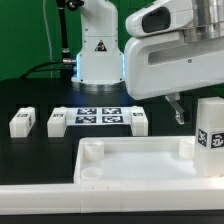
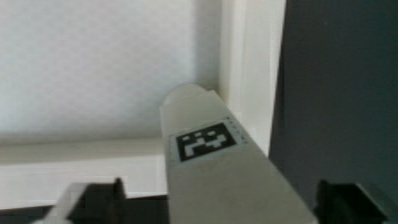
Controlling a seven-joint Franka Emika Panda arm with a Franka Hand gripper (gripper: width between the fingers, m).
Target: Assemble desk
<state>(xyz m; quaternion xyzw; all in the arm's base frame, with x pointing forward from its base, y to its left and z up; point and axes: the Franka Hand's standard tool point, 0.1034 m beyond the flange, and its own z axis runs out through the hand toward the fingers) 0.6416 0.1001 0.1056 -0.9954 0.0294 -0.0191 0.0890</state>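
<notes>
Desk tabletop lies nearest on the black worktop, with one tagged leg upright at its corner on the exterior view's right. The arm hangs above with its wrist down. Gripper is open, its fingers straddling that leg and clear of its sides. Three loose legs lie beyond.

The arm hangs low, its gripper spread wide apart.

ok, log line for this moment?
gripper: open, astride leg | leg: upright at tabletop corner | spare legs: three, lying off tabletop

The black table carries the desk tabletop, three loose legs and the marker board.
</notes>
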